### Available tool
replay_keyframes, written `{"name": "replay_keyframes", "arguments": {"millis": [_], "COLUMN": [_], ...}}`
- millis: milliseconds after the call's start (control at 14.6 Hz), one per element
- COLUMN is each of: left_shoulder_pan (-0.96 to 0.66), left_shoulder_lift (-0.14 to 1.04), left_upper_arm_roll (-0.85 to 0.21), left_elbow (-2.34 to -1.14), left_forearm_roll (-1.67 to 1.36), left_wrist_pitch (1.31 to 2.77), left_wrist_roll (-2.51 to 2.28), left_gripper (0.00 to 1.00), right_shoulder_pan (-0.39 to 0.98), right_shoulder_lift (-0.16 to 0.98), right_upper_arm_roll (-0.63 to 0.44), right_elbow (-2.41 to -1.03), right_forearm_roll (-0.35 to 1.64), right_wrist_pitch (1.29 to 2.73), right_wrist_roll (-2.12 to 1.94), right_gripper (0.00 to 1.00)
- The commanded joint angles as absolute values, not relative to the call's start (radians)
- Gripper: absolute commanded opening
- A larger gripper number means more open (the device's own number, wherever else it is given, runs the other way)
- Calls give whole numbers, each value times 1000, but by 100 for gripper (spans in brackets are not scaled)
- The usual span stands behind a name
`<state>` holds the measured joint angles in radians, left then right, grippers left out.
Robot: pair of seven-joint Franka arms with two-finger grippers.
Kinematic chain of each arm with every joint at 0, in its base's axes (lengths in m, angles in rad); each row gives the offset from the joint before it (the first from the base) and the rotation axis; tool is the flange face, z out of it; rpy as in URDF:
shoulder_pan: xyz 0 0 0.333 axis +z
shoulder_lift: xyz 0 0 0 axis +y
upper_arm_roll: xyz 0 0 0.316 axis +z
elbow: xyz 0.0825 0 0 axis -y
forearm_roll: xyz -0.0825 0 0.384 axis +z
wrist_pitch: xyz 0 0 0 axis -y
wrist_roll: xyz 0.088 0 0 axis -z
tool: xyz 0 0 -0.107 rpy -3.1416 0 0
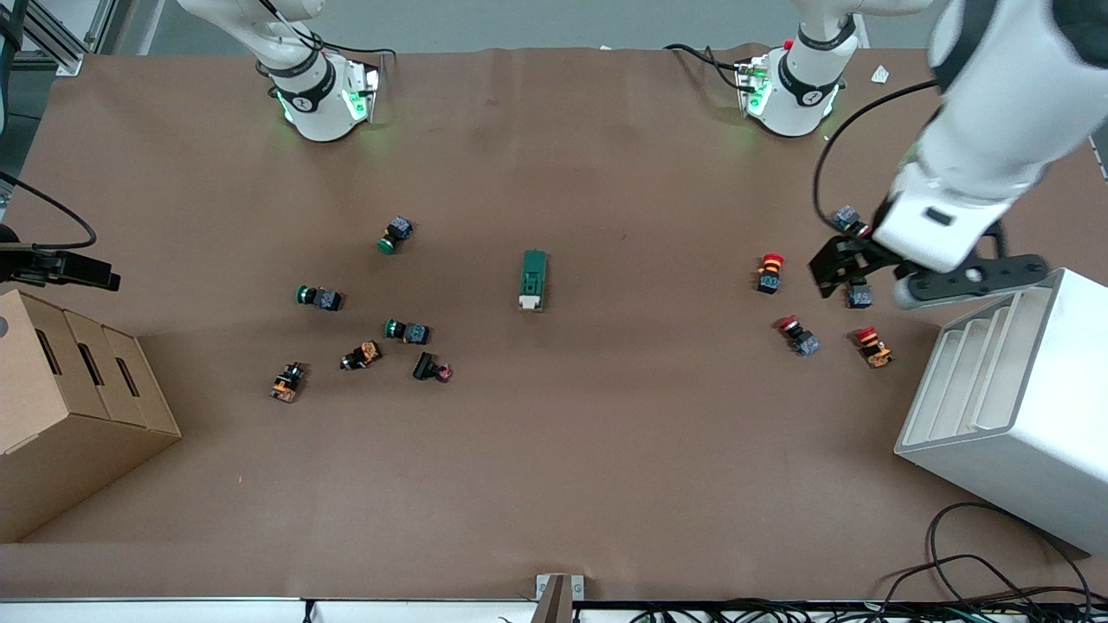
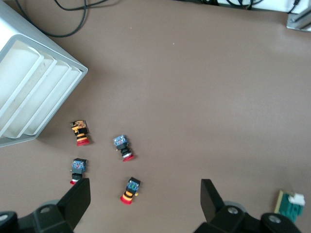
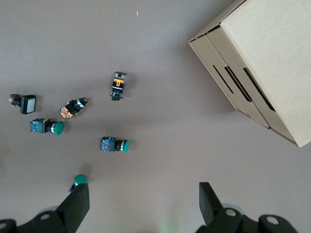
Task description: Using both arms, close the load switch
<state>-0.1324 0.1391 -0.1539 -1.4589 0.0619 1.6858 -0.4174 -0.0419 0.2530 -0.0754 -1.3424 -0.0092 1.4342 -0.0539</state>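
The load switch (image 1: pixel 533 279) is a dark green block with a white lever at its end nearer the front camera. It lies flat at the middle of the table and shows at the edge of the left wrist view (image 2: pixel 291 204). My left gripper (image 1: pixel 841 275) is open and empty, up over the red push-buttons at the left arm's end of the table, well apart from the switch. In its wrist view (image 2: pixel 144 200) one red button (image 2: pixel 129 190) lies on the table between the fingers (image 2: pixel 77 201). My right gripper (image 3: pixel 143 201) is open and empty over bare table; it is at the left edge of the front view.
Several red push-buttons (image 1: pixel 769 272) lie near a white slotted rack (image 1: pixel 1013 389) at the left arm's end. Several green and orange buttons (image 1: pixel 407 330) and a cardboard box (image 1: pixel 69 407) lie toward the right arm's end; both show in the right wrist view (image 3: pixel 114 144) (image 3: pixel 262 63).
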Motion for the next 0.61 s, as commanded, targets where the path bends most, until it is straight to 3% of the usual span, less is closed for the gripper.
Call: {"name": "replay_keyframes", "arguments": {"millis": [0, 547], "left_shoulder_pan": [-94, -2], "left_shoulder_lift": [37, -81], "left_upper_arm_roll": [-138, -133], "left_elbow": [-1567, -1701], "left_forearm_roll": [28, 21], "left_wrist_pitch": [1684, 1684], "left_wrist_roll": [-352, -172], "left_gripper": [100, 100], "right_shoulder_pan": [-44, -46], "right_shoulder_lift": [244, 164], "right_upper_arm_roll": [-69, -77], "right_elbow": [-1345, -1427], "right_forearm_roll": [21, 55], "right_wrist_pitch": [1425, 1430], "right_wrist_roll": [-51, -52], "right_gripper": [100, 100]}}
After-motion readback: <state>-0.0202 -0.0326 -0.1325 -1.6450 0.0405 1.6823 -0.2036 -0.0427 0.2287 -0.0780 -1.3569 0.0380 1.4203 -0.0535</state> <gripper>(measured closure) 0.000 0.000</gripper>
